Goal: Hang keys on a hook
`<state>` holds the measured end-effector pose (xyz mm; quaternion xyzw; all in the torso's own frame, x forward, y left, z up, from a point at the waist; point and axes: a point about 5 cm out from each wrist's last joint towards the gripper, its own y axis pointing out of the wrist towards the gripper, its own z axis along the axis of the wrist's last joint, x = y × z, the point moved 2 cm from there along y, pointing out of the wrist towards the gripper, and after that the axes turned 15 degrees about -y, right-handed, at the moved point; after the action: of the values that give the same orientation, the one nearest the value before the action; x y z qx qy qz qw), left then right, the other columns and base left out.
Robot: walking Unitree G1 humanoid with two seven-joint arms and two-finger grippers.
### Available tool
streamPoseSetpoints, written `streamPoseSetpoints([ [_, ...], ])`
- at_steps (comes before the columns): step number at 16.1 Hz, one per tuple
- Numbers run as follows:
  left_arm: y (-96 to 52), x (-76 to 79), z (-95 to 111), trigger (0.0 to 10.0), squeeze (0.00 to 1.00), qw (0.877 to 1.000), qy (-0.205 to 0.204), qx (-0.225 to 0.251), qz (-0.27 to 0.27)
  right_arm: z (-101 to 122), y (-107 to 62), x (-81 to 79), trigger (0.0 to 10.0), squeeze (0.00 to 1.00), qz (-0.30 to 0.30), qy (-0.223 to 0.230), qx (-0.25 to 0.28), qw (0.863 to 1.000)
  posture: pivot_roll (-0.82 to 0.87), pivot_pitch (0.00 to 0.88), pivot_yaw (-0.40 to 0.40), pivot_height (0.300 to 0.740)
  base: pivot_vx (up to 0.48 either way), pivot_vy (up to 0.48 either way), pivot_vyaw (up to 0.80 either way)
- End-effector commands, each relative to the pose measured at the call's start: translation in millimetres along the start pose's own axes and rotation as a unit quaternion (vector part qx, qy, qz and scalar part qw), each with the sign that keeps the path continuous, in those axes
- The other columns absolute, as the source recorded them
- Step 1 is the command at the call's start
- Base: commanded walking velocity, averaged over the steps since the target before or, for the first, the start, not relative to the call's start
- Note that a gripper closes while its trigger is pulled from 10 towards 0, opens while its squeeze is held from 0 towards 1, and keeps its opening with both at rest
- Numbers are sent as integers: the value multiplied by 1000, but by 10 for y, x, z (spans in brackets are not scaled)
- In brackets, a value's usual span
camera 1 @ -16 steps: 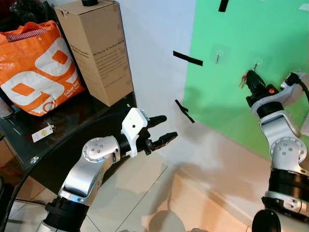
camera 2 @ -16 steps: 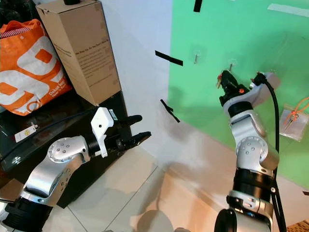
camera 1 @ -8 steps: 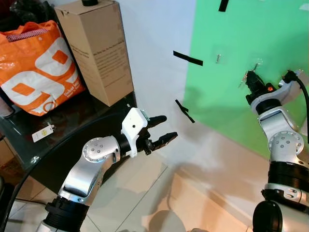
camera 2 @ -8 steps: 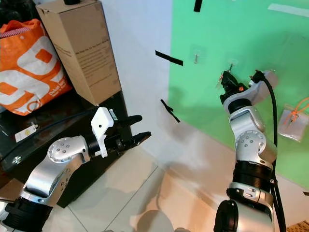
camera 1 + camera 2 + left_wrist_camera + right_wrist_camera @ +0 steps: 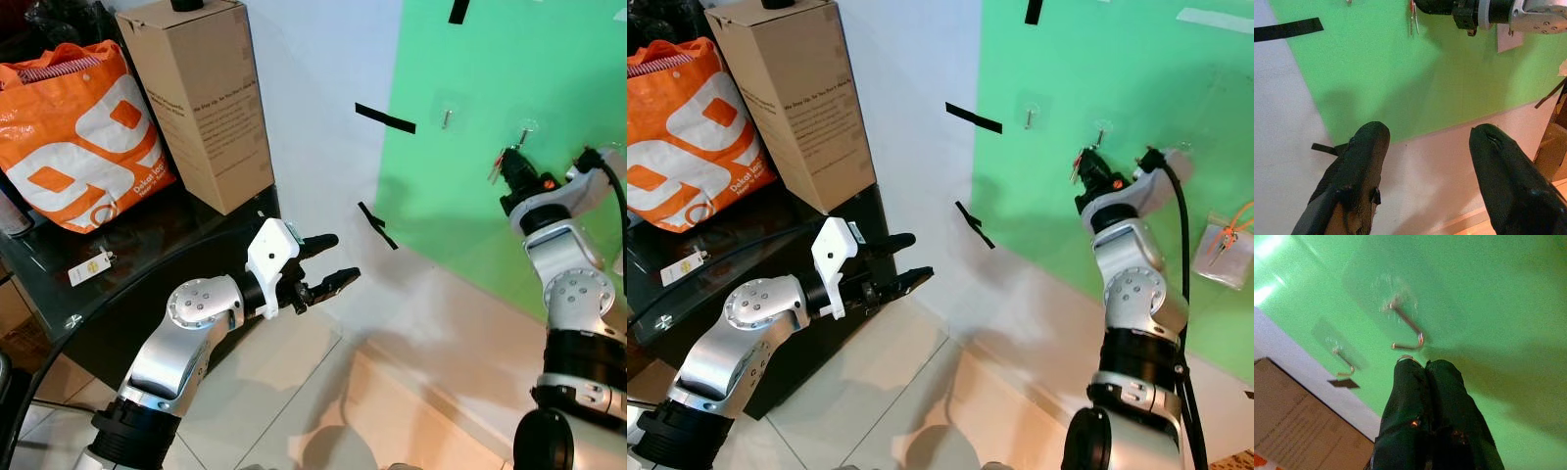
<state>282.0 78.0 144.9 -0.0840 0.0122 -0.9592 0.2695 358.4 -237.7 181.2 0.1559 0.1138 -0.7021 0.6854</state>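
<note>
My right gripper is raised to the green wall panel and is shut on the keys, which hang from its fingertips with a red tag. A small metal hook on a clear pad sits just above the fingertips. In the right wrist view the key ring peeks out at the tip of the closed fingers, right under the bent hook. A second hook is on the panel farther left. My left gripper is open, held out low over the floor, far from the hooks.
A dark glass table on the left carries an orange bag and a tall cardboard box. Black tape strips mark the white wall. A clear pouch with orange inside hangs on the panel at the right. Beige floor tiles lie below.
My right gripper with the keys has lowered slightly and moved closer to the hook. The left arm has stayed put; the view shifted a little.
</note>
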Motion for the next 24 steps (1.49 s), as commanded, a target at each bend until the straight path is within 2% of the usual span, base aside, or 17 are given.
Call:
streamPoseSetpoints([
  [1,13,-2,53,10000,0,1000,9,0,-4,27,-23,-85,10000,0,23,-1,6,1000,-144,0,90,740,0,0,0],
  [5,25,-1,59,10000,0,1000,10,1,-7,110,-80,-161,10000,0,47,-4,32,998,-144,0,94,740,0,0,0],
  [8,29,-2,59,10000,0,1000,10,0,-8,176,-69,-159,10000,0,44,0,44,998,-146,0,97,740,0,0,0],
  [13,24,-8,57,10000,0,1000,10,-1,-7,79,13,-54,10000,0,8,-7,9,1000,-141,0,94,740,0,0,0],
  [18,10,-15,51,10000,0,1000,10,-2,-6,73,66,23,10000,0,-19,9,8,1000,-137,0,94,740,0,0,0],
  [22,5,-17,56,10000,0,1000,12,-2,-7,86,21,-91,10000,0,19,14,26,999,-136,0,96,740,0,0,0],
  [24,13,-18,58,10000,0,1000,13,-2,-8,105,13,-95,10000,0,22,16,33,999,-136,0,98,740,0,0,0],
])
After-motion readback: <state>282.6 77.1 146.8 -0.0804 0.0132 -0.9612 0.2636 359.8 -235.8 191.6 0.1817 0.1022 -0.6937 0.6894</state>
